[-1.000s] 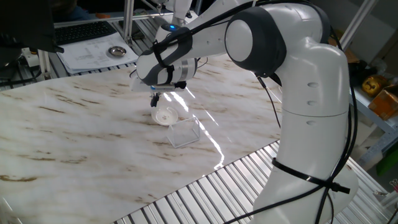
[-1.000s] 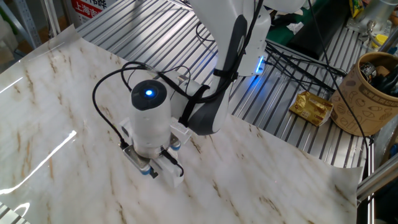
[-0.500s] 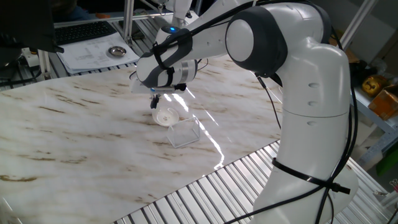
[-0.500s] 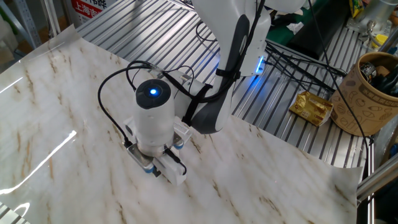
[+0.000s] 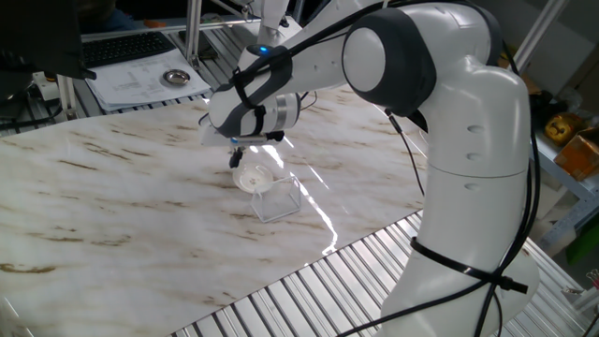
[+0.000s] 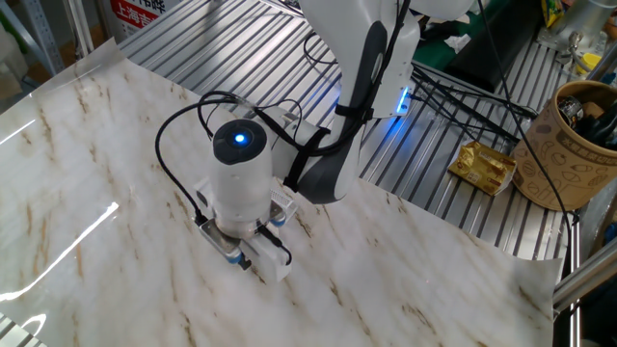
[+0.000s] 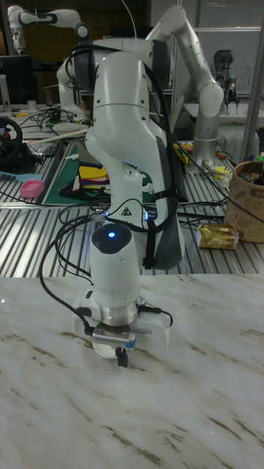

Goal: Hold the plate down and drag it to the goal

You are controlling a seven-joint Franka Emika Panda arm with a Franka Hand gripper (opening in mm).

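Here the gripper (image 5: 238, 156) presses its clenched fingertips onto the small round white plate (image 5: 253, 177). The transparent near-square goal patch (image 5: 277, 198) lies just beside the fingers, touching the plate's rim.

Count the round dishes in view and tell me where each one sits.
2. The white plate lies on the marble table under the gripper, beside the clear goal. A grey metal dish rests on papers behind the table. Others may be hidden.

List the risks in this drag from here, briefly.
1. The gripper presses near the far edge of the plate, not its centre; the plate may tip or slip out.
2. The goal is a clear patch with raised-looking edges; the plate's rim may catch on it.
3. In the other fixed view the wrist hides the plate, so slip would go unseen there.
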